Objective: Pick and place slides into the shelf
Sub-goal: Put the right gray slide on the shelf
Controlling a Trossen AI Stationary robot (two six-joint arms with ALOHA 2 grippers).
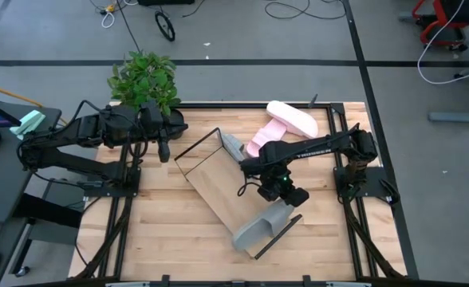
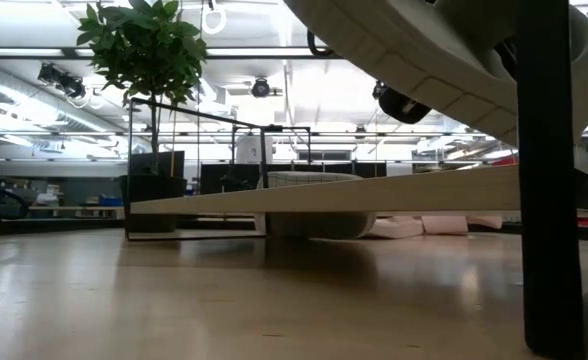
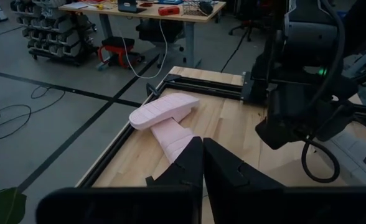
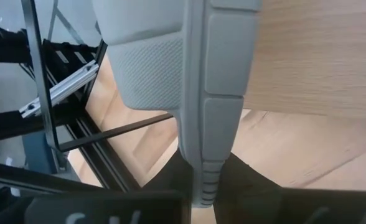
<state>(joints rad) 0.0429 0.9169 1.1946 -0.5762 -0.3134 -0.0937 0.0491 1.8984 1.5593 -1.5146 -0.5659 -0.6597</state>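
Observation:
The shelf (image 1: 222, 187), a light-wood board with thin black frame ends, lies slantwise mid-table. My right gripper (image 1: 289, 202) is shut on a grey slide (image 1: 262, 227) over the shelf's near end. The second grey slide (image 1: 231, 147) lies at the shelf's far end. Two pink slides (image 1: 289, 119) lie on the table beyond it, one across the other (image 3: 170, 134). My left gripper (image 1: 164, 151) waits shut and empty at the far left, by the plant. My right gripper pinches one end of the grey slide's sole (image 4: 203, 163) between its two fingers, one finger (image 4: 245, 177) on each face. The fingers slant down from the table's far right, along the slide. The slide (image 2: 424, 50) is tilted above the shelf board (image 2: 374, 190).
A potted plant (image 1: 143, 80) stands at the table's far left corner. The shelf's black frame post (image 2: 549, 180) and thin frame wires (image 4: 127, 127) stand close by the held slide. Bare tabletop (image 1: 171, 231) lies at the near left.

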